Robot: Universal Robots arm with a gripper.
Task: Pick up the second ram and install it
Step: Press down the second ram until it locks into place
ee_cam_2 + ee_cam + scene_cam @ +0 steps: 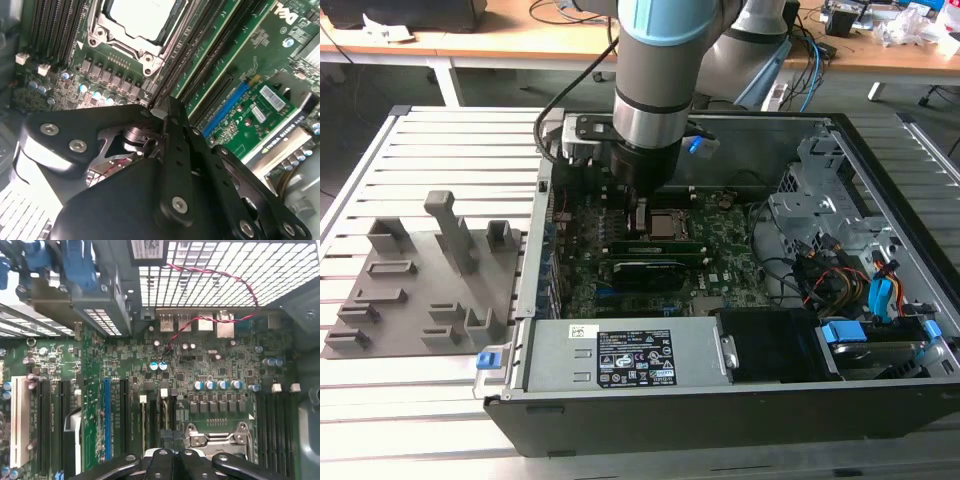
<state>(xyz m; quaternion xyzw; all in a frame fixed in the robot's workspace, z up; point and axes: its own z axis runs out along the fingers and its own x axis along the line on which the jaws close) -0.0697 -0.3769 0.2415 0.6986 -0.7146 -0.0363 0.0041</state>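
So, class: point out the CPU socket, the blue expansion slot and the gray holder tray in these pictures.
CPU socket [135,20]: second wrist view, on its silver lid.
Blue expansion slot [106,420]: first wrist view, on the slot's mid-length.
Gray holder tray [410,300]: exterior view, on the tray's flat base.

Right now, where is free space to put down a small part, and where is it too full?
Free: the slatted table behind the gray holder block, and the strip in front of it. Crowded: inside the computer case, where the tool sits over the motherboard beside the cables.
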